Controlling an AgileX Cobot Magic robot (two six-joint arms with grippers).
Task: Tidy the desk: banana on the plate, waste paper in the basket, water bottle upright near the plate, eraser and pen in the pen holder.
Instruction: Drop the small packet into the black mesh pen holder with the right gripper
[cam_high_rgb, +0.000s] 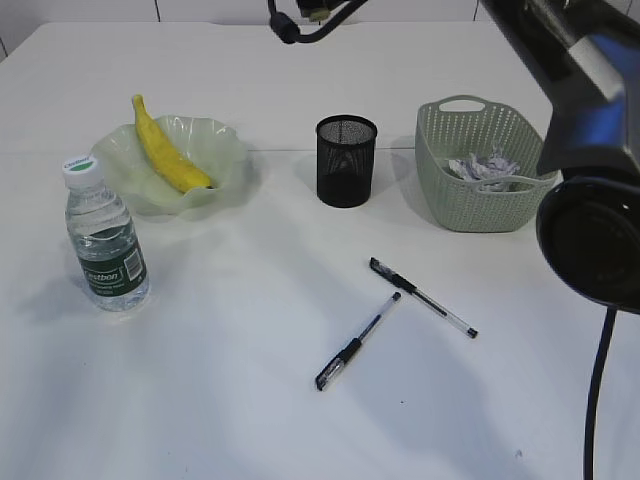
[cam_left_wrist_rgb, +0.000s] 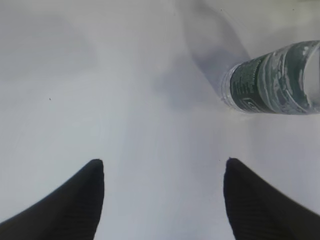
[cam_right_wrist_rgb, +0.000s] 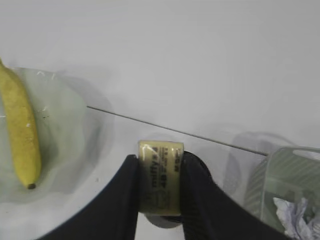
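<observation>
The banana (cam_high_rgb: 165, 155) lies on the pale green plate (cam_high_rgb: 225, 140). The water bottle (cam_high_rgb: 105, 245) stands upright in front of the plate. My right gripper (cam_right_wrist_rgb: 160, 157) is shut on the yellowish eraser (cam_right_wrist_rgb: 160, 175), held above the black mesh pen holder (cam_high_rgb: 346, 160); the holder shows just below the eraser in the right wrist view (cam_right_wrist_rgb: 162, 221). Two black pens (cam_high_rgb: 358, 342) (cam_high_rgb: 422, 297) lie on the table in front of the holder. Waste paper (cam_high_rgb: 485, 167) lies in the green basket (cam_high_rgb: 480, 215). My left gripper (cam_left_wrist_rgb: 162, 165) is open and empty over bare table; the bottle (cam_left_wrist_rgb: 275, 77) is at the upper right of its view.
The right arm (cam_high_rgb: 590, 150) fills the right edge of the exterior view, near the basket. A seam in the white table runs behind the plate, holder and basket.
</observation>
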